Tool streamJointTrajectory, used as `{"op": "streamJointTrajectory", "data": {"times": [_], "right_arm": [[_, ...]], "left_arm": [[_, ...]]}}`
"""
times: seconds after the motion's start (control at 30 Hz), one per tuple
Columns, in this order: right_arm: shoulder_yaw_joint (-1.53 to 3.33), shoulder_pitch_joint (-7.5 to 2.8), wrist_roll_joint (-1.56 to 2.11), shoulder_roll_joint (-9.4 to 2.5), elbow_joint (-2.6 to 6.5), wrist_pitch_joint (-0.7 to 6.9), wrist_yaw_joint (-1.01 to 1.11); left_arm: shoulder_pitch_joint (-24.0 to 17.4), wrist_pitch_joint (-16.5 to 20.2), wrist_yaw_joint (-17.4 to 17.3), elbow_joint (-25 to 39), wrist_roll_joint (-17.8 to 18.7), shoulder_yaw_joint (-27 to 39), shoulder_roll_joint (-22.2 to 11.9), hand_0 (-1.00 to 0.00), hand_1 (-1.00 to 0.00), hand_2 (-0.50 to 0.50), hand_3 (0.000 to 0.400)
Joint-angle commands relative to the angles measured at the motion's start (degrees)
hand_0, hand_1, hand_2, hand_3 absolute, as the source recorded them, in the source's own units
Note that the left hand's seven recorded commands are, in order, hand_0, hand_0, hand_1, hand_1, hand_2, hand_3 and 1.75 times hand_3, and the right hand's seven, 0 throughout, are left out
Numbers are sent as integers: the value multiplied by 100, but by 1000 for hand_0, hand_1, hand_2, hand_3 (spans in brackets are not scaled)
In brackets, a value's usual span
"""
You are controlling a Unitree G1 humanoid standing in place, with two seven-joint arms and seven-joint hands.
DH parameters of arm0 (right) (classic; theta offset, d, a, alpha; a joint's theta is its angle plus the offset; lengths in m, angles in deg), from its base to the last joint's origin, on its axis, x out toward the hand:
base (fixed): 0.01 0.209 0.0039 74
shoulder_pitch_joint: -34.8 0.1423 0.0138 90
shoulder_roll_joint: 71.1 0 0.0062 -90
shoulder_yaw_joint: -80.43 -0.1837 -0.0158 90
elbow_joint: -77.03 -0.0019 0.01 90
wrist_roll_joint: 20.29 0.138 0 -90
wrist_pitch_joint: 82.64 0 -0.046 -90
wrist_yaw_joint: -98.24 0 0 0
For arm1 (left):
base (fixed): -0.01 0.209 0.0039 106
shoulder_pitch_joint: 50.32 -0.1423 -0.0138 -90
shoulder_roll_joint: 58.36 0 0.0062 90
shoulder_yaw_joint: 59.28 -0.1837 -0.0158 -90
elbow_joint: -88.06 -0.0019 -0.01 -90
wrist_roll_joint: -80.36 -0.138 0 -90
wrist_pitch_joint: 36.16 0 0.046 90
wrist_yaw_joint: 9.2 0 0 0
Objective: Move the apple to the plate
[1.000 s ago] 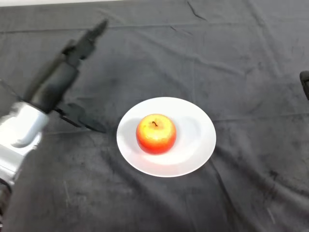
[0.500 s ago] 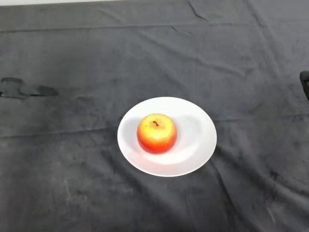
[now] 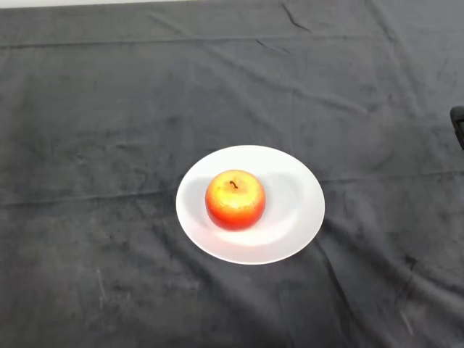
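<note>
A red and yellow apple point(image 3: 235, 199) stands upright, stem up, on a round white plate point(image 3: 301, 210) near the middle of the table. It rests slightly left of the plate's centre. Nothing touches the apple or the plate.
A dark wrinkled cloth point(image 3: 109, 130) covers the whole table. A small black object point(image 3: 458, 125) pokes in at the right edge. A pale strip runs along the far edge of the table.
The left arm and hand, a second ago at the left of the plate, have drawn back out of view to the left. Apple and plate have not moved.
</note>
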Motion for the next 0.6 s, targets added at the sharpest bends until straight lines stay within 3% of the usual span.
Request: {"op": "streamJointTrajectory", "data": {"times": [0.03,0.33,0.6], "right_arm": [[-56,103,82,170,-76,-52,-12],[-63,114,84,180,-47,-55,-2],[-68,123,85,188,-25,-58,7]], "left_arm": [[-200,-166,167,-217,68,203,-342,0,0,0,0],[-178,-182,978,-789,-48,582,-236,0,0,0,0],[-41,-30,1494,-1037,-333,576,-260,0,0,0,0]]}}
